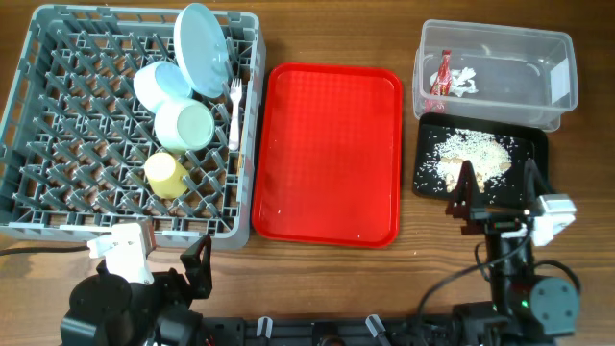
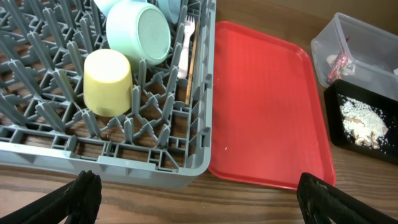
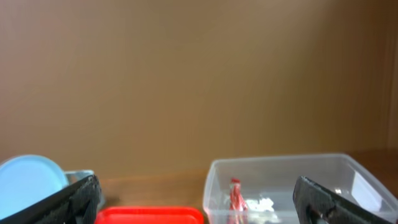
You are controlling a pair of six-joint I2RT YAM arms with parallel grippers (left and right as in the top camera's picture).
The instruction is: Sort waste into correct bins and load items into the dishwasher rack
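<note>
The dishwasher rack [image 1: 86, 125] fills the left of the table and carries all the tableware in its right half, where the upright pegs prop each piece on edge or tipped over so water could drain: the pale blue plate [image 1: 202, 50] stands tilted at the far side, the light blue bowl leans just beside it, the green bowl [image 1: 184, 125] lies on its side nearer, and the yellow cup [image 1: 166, 173] sits mouth-down nearest of all. Along the rack's right wall the white fork [image 1: 234, 111] lies with the wooden chopstick [image 2: 191, 68] right beside it, both slim enough to slot between pegs and wall. The left gripper [image 2: 199, 190] hangs at the near edge of the rack with jaws spread wide and nothing between them. The red serving tray [image 1: 327, 154] in the middle is bare, which suggests it was only the starting place. To the right, the clear tub [image 1: 519, 86] holds the red wrapper [image 1: 444, 72] and white napkin [image 1: 465, 82], the dry rubbish together, while the black tray [image 1: 428, 178] nearer the robot holds the crumbly food scraps [image 1: 473, 154] apart. The right gripper [image 1: 498, 187] sits over that tray's near edge, jaws wide and empty; by my reading the sorting and loading look complete
</note>
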